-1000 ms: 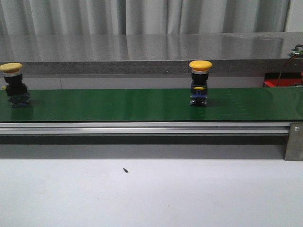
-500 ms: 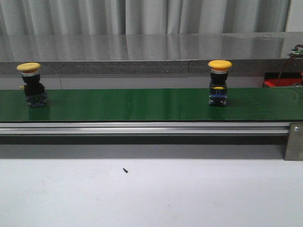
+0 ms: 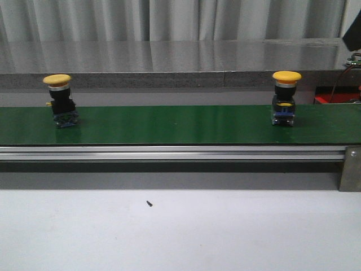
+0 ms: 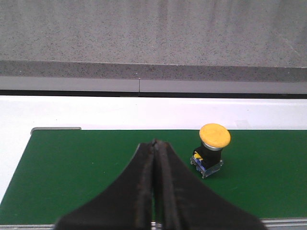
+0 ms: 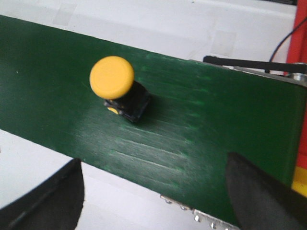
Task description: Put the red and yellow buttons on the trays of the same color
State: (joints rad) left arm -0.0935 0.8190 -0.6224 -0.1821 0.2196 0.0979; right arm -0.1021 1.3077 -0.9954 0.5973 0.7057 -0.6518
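Note:
Two yellow buttons with black bodies stand upright on the green belt [image 3: 169, 124]. The left yellow button [image 3: 59, 100] also shows in the left wrist view as the button [image 4: 214, 143], just beside and slightly beyond my left gripper [image 4: 156, 143], which is shut and holds nothing. The right yellow button [image 3: 285, 99] appears in the right wrist view as the button [image 5: 115, 82], lying ahead of my right gripper [image 5: 153, 165], whose fingers [image 5: 53, 201] stand wide open and apart from it. No red button is in view; the edges of a red tray and a yellow tray show at the right of the right wrist view.
An aluminium rail [image 3: 169, 152] with an end bracket [image 3: 351, 169] runs along the belt's near side, above the white table [image 3: 180, 231]. A grey stone ledge [image 3: 169, 62] lies behind. A red object with cables [image 3: 330, 97] sits at the belt's right end.
Both yellow buttons have travelled rightward along the belt. A dark shape has entered the top right corner of the front view.

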